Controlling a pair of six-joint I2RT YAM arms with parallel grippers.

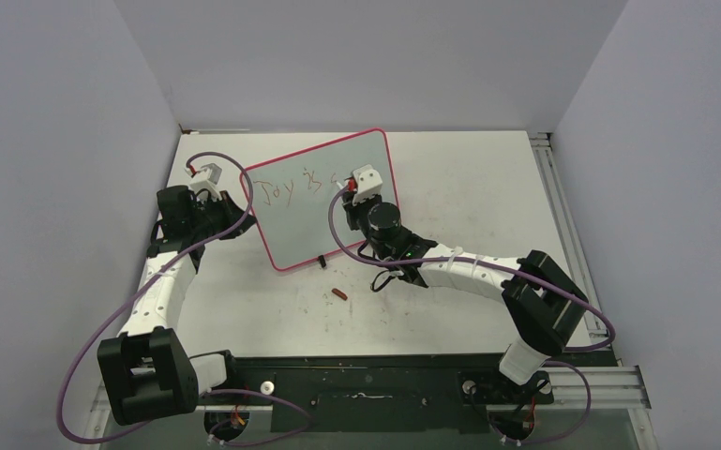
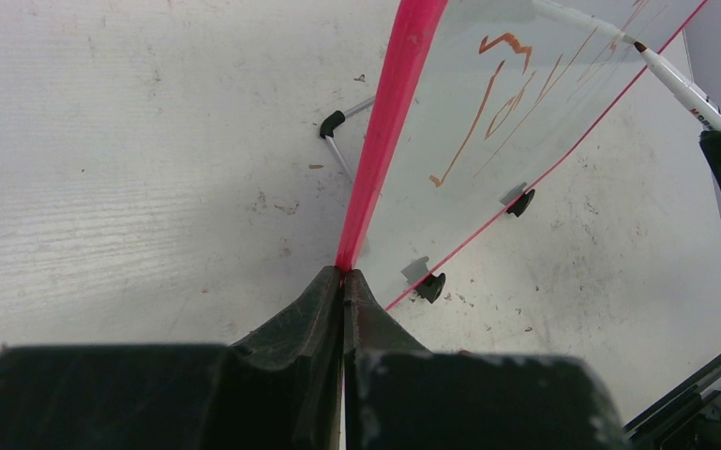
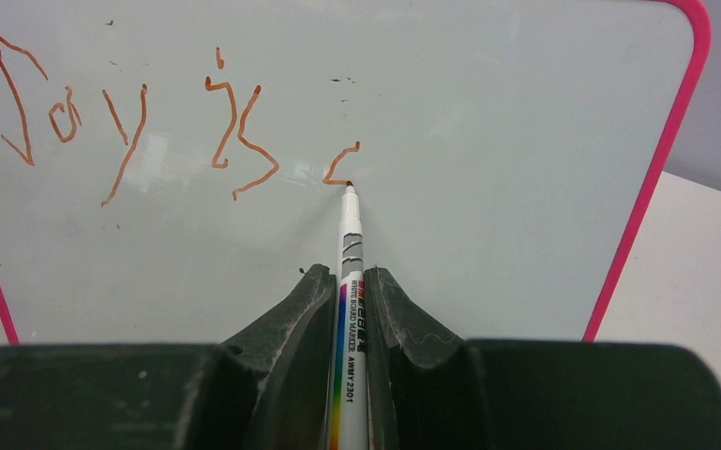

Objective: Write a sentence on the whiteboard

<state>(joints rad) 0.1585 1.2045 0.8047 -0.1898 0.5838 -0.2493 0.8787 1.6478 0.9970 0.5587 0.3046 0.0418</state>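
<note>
The left end effector (image 2: 342, 281) is clamped shut on the left edge of the one whiteboard (image 1: 291, 230), which stands tilted at the far middle of the surface (image 1: 469, 197). The sentence (image 3: 124, 145) reads "Joy is c": two words are done and a third is barely begun, so much probably remains. The right end effector (image 3: 345, 281) is closed around the one marker (image 3: 350, 220), whose tip is at the "c".

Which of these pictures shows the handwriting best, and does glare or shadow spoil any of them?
Right wrist view: the handwriting is crisp, even the marker label reads, with a faint sheen on the whiteboard. Left wrist view: the board runs almost edge-on, so letters look stretched; a soft shadow lies on the table. Top view: even light, letters tiny.
</note>
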